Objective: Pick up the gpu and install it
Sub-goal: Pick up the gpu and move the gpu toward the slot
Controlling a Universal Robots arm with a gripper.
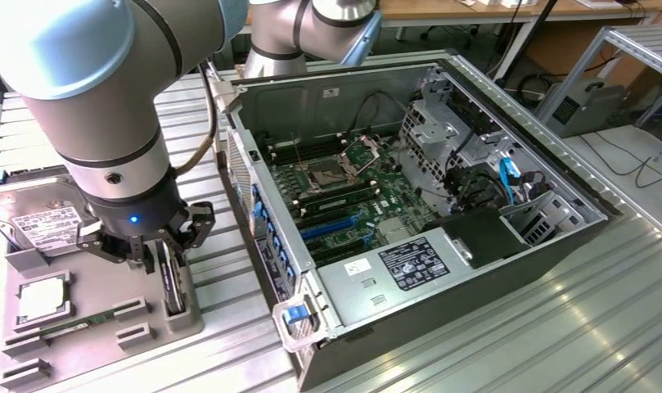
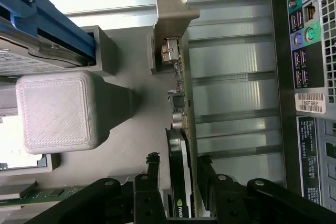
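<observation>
The gpu (image 1: 177, 285) stands on edge in a slot of the grey holder tray (image 1: 101, 344), at the exterior view's left of the open computer case (image 1: 418, 213). In the wrist view the gpu (image 2: 181, 124) is a thin dark board with a silver end bracket (image 2: 173, 14). My gripper (image 1: 163, 257) is lowered over the card. The gripper (image 2: 177, 162) straddles the card's top edge, with one of its black fingers (image 2: 153, 169) on each side. A narrow gap shows on one side, so the jaws are open and the card rests in its holder.
On the tray lie a hard drive (image 1: 47, 217), a processor (image 1: 42, 299) and a green memory stick (image 1: 74, 323). A grey printed block (image 2: 58, 108) and a blue-railed drive (image 2: 47, 30) stand beside the card. The case's rear port panel (image 2: 310, 51) is close by.
</observation>
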